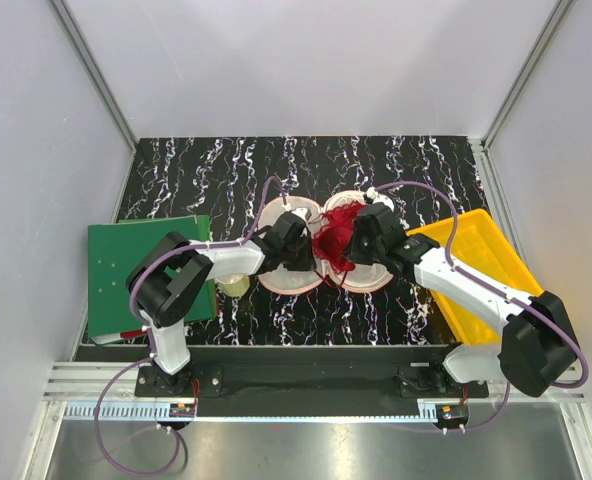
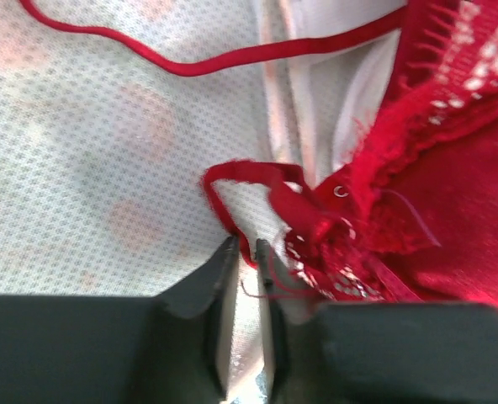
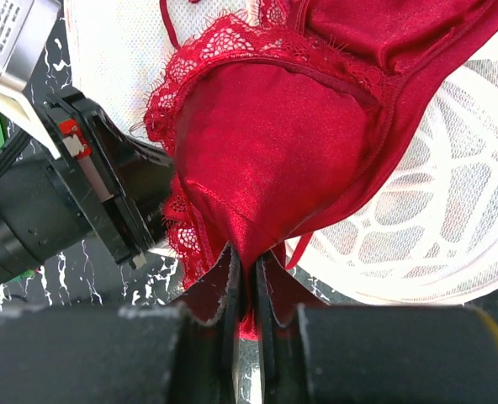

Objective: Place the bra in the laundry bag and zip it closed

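- While you look down from the top camera, the laundry bag (image 1: pixel 281 280) lies open in the middle of the black marbled table (image 1: pixel 196 170), its two round halves side by side and white mesh lining up.
- The bra (image 3: pixel 274 143) sits across the seam between those halves, bunched more onto the right one; a thin red strap trails over the left half's mesh.
- Your right gripper (image 3: pixel 247 261) has its fingers pressed together on the pointed end of a satin cup — red fabric is pinched between the tips and lifted off the mesh.
- Your left gripper (image 2: pixel 246 252) stands nearly closed, with only a narrow slit between the fingers. A loop of strap meets the tips just beside the bra's small metal ring, but you cannot tell whether it is actually caught or only lying against them.
- Both grippers crowd the bag's middle. In the right wrist view, the left one's black body sits just beside the lace edge of the cup.
- A green board (image 1: pixel 146 265) lies at the table's left edge, partly under the left arm's elbow.
- A yellow tray (image 1: pixel 481 240) sits at the right edge, and the right arm crosses over it.
- Something small and pale yellow (image 1: pixel 234 286) shows under the left forearm, near the bag's left half — too hidden to name.
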### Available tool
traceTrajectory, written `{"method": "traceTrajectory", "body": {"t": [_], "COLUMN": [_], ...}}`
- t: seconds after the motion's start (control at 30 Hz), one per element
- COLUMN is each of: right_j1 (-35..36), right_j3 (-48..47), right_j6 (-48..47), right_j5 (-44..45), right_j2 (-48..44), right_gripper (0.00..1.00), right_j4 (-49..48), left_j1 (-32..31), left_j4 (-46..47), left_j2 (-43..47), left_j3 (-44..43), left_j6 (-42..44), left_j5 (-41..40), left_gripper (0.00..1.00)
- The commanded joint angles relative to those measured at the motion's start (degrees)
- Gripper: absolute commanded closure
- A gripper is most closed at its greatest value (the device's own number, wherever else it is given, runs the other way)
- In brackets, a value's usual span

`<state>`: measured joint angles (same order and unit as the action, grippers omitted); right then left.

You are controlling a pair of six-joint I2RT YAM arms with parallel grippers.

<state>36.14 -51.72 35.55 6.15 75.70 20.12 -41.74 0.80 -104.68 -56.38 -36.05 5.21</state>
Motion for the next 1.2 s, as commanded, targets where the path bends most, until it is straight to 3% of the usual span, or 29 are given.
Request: {"method": "traceTrajectory", "body": {"t": [0.0, 0.07, 0.43, 0.63, 0.9, 1.17], "right_j1": [-0.5, -0.5, -4.1, -5.2, -5.6, -6.8], "right_j3": [-0.2, 0.0, 1.7, 1.3, 3.1, 3.2], "right_j6": [0.6, 0.2, -4.9, -11.0, -12.4, -13.3], "right_j5": [-0.2, 0.3, 4.1, 0.6, -1.4, -3.8], "right_j2": [-3.0, -3.8, -5.0, 0.1, 5.1, 9.6], "right_gripper": [1.00, 1.00, 1.00, 1.00, 1.00, 0.97], "right_j4": [0.8, 1.5, 3.7, 1.2, 0.2, -0.1], "left_j1": [0.1, 0.1, 0.2, 2.9, 4.3, 4.4], "left_j4": [-2.1, -3.5, -5.8, -5.3, -6.3, -6.1], "left_j2": [0.2, 1.7, 8.4, 5.7, 0.0, 0.5], "left_j3": [-3.4, -4.2, -8.2, -13.4, -21.2, -15.3], "left_j6": [2.2, 3.5, 7.1, 8.1, 12.2, 8.1], "left_j5": [-5.0, -7.4, -12.6, -14.1, -14.6, -10.8], "left_gripper": [0.95, 1.00, 1.00, 1.00, 1.00, 1.00]}}
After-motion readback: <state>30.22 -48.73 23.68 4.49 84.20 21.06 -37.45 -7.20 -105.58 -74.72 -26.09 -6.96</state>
